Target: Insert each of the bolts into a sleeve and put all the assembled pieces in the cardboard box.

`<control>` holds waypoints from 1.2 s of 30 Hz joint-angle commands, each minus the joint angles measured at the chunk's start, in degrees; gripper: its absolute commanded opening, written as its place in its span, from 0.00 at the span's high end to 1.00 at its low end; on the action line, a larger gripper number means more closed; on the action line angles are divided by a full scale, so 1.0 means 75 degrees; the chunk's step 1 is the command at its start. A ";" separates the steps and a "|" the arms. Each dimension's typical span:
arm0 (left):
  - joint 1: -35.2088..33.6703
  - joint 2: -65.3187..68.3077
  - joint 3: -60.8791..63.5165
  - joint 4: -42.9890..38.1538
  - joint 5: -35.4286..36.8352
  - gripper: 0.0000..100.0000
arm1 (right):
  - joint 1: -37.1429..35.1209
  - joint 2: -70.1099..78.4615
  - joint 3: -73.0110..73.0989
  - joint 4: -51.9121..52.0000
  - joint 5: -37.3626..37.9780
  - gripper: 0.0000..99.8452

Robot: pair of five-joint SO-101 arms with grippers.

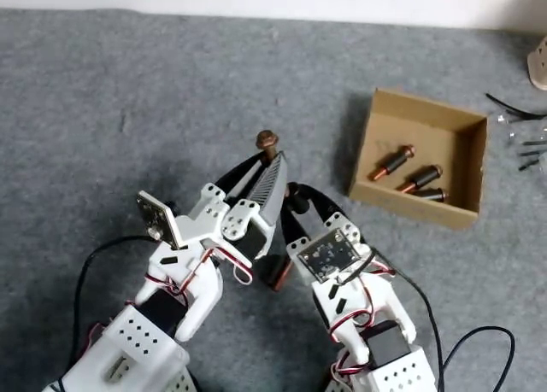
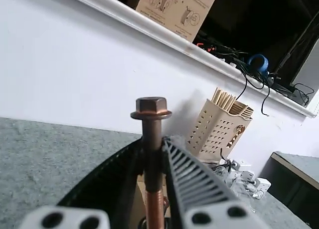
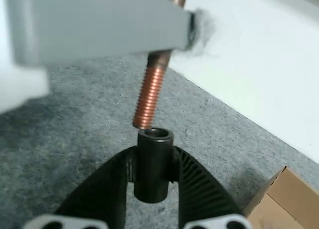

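**Right wrist view: bolt [image 3: 149, 94] tip just above sleeve [image 3: 152, 164]**

Right fingers [image 3: 199, 189]: narrow, clamped on the black sleeve, one on each side of it. Sleeve upright, open mouth upward. Just above that mouth, a little off to one side and not inside: the threaded copper tip of the bolt, slightly tilted. Touching the rim or not, impossible to tell. Higher along the shank, a pale, blurred part of the left arm [image 3: 94, 24] across the bolt. Beyond, the grey felt-like bench [image 3: 60, 114], a white wall [image 3: 259, 64] and one corner of the cardboard box [image 3: 279, 201].

In the left wrist view, left fingers [image 2: 194, 181] tight on the bolt's shank. Hex flange head clear above the fingertips, thread running down between them. Behind, a beige perforated holder [image 2: 222, 126] against the wall.

From the high view, two arms side by side at the near edge, fingers meeting around mid-bench. Bolt head out past the left fingers' tips; right fingers just beside them, on the box side. Cardboard box well apart, off to the right arm's side, open and flat on the bench. Inside it, three assembled pieces [image 1: 419, 178]: copper bolts in dark sleeves, lying roughly parallel toward one wall. Past the box, at the picture's edge, loose cables [image 1: 521, 136].
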 commanded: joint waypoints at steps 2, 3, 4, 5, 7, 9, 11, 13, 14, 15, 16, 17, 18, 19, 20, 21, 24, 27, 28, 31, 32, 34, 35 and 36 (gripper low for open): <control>0.0193 0.0147 -0.0498 -0.0211 0.0059 0.99 | -0.0123 -0.0100 0.0979 0.0018 0.0105 0.99; 0.0193 0.0299 -0.0533 -0.0223 0.0059 0.99 | -0.0123 -0.0100 0.0979 0.0018 0.0105 0.99; 0.0193 0.0522 -0.0545 -0.0234 0.0059 0.99 | -0.0123 -0.0100 0.0979 0.0018 0.0105 0.99; 0.0158 0.0803 -0.0651 -0.0234 0.0059 0.99 | -0.0111 -0.0100 0.0979 0.0018 0.0105 0.99; -0.0064 0.1459 -0.0979 -0.0234 0.0059 0.99 | -0.0111 -0.0100 0.0979 0.0018 0.0094 0.99; -0.0100 0.2010 -0.1143 -0.0234 0.0070 0.99 | -0.0111 -0.0100 0.0979 0.0018 0.0094 0.99; -0.0088 0.2127 -0.1143 -0.0399 0.0070 0.99 | -0.0029 -0.0100 0.0979 0.0006 0.0094 0.99; -0.0076 0.1987 -0.0908 -0.0844 0.0070 0.99 | -0.0018 -0.0100 0.0979 -0.0018 0.0094 0.99; -0.0064 0.1893 -0.0744 -0.1114 0.0082 0.99 | -0.0006 -0.0100 0.0979 -0.0018 0.0094 0.99; 0.0041 0.1776 -0.0580 -0.1336 0.0082 0.99 | 0.0006 -0.0100 0.0979 -0.0029 0.0094 0.99; 0.0135 0.1635 -0.0463 -0.1477 0.0082 0.99 | 0.0018 -0.0100 0.0979 -0.0029 0.0094 0.99; 0.0205 0.1471 -0.0393 -0.1500 0.0082 0.99 | 0.0088 -0.0100 0.0979 -0.0041 0.0070 0.99; 0.0240 0.1319 -0.0311 -0.1395 0.0082 0.99 | 0.0158 -0.0100 0.0979 -0.0064 0.0059 0.99; 0.0264 0.1190 -0.0287 -0.1160 0.0082 0.99 | 0.0217 -0.0100 0.0979 -0.0135 0.0047 0.99; 0.0275 0.1084 -0.0311 -0.0809 0.0082 0.99 | 0.0252 -0.0100 0.0979 -0.0158 0.0035 0.99; 0.0275 0.0944 -0.0334 -0.0422 0.0082 0.99 | 0.0275 -0.0100 0.0979 -0.0170 0.0035 0.99; 0.0287 0.0651 -0.0522 0.0656 0.0082 0.99 | 0.0299 -0.0100 0.0979 -0.0170 0.0035 0.99; 0.0299 0.0451 -0.0651 0.1383 0.0082 0.99 | 0.0287 -0.0100 0.0979 -0.0170 0.0047 0.99; 0.0299 0.0404 -0.0651 0.1524 0.0082 0.99 | 0.0287 -0.0100 0.0979 -0.0170 0.0047 0.99; 0.0287 0.0287 -0.0639 0.1887 0.0082 0.99 | 0.0299 -0.0100 0.0979 -0.0170 0.0047 0.99; 0.0287 0.0275 -0.0639 0.2016 0.0082 0.99 | 0.0299 -0.0100 0.0979 -0.0170 0.0047 0.99; 0.0275 0.0275 -0.0651 0.2133 0.0082 0.99 | 0.0299 -0.0100 0.0979 -0.0170 0.0047 0.99; 0.0252 0.0275 -0.0651 0.2145 0.0082 0.99 | 0.0299 -0.0100 0.0979 -0.0170 0.0047 0.99; 0.0240 0.0275 -0.0639 0.2145 0.0070 0.99 | 0.0299 -0.0100 0.0979 -0.0182 0.0047 0.99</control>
